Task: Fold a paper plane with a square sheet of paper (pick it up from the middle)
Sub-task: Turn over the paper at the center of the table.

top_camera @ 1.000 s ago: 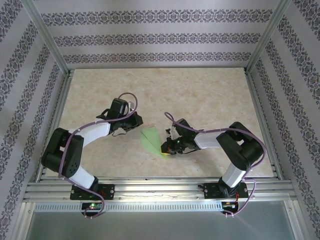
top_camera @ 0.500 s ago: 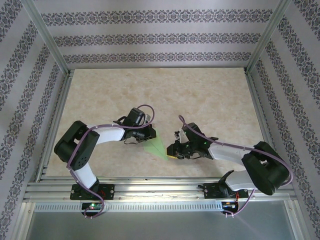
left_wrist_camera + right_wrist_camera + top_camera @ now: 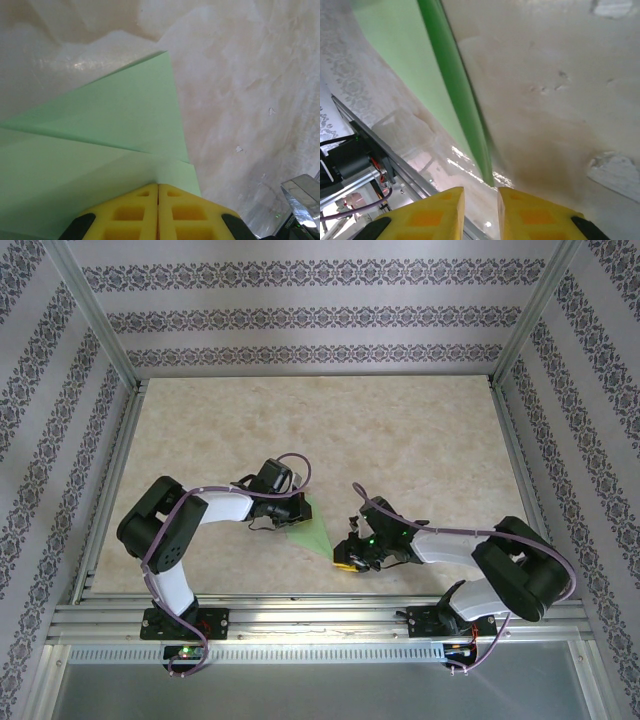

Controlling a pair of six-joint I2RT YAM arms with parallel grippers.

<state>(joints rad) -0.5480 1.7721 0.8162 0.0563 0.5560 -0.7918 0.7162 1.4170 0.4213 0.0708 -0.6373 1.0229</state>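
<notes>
The pale green paper plane (image 3: 317, 533) lies low over the marbled table as a slim pointed dart, its tip toward the near right. My left gripper (image 3: 299, 512) is at its wide far end. In the left wrist view the yellow fingers (image 3: 135, 212) are pressed together, shut on the paper plane (image 3: 115, 125), whose crease runs across just ahead of their tips. My right gripper (image 3: 347, 558) sits just beyond the tip. Its fingers (image 3: 435, 210) stand a little apart, open, and the paper's tip (image 3: 489, 180) ends just ahead of the gap, untouched.
The table (image 3: 400, 430) stretches bare toward the back and right. An aluminium rail (image 3: 300, 612) runs along the near edge, close behind the right gripper, and also appears as the rail (image 3: 370, 145) in the right wrist view. Patterned walls (image 3: 320, 315) enclose the space.
The left arm swung right and its gripper came onto the paper's wide end. The right gripper slid nearer and stayed by the tip. The paper turned and now looks narrower.
</notes>
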